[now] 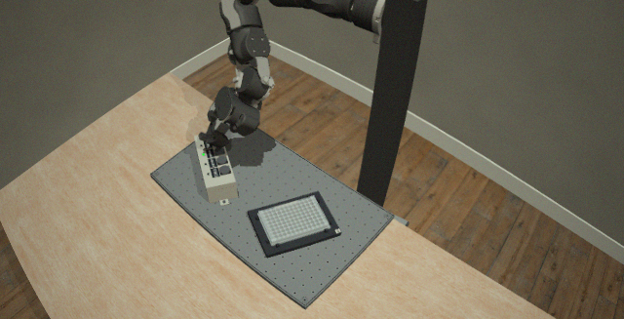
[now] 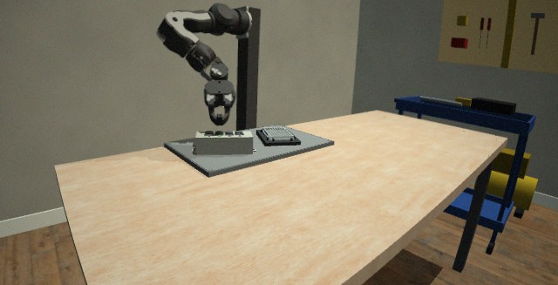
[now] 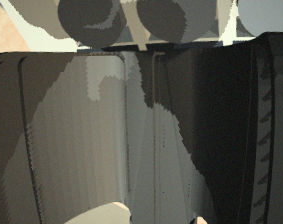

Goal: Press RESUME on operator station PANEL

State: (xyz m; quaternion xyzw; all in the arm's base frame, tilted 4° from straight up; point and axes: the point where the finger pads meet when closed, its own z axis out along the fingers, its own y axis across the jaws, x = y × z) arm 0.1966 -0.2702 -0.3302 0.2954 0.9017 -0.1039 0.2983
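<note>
The beige operator station PANEL (image 1: 215, 172) stands on the grey baseplate, with four dark buttons in a row on top. One green lamp (image 1: 203, 153) is lit beside the row near its far end; it does not show in the exterior view (image 2: 219, 136). The printed names are too small to read. My gripper (image 1: 214, 140) (image 2: 218, 123) is shut and empty, pointing down just above the far end of the row. In the wrist view the shut fingers (image 3: 148, 163) fill the lower part, with two round buttons (image 3: 92, 11) (image 3: 174, 4) beyond them. The 96-well plate M06 (image 1: 293, 220) lies on its black nest N1 (image 1: 273, 248).
The arm's black post (image 1: 392, 99) stands at the baseplate's far right edge. A blue cart (image 2: 475, 115) with tools stands off the table's right end. A small white tag (image 1: 224, 202) lies in front of the panel.
</note>
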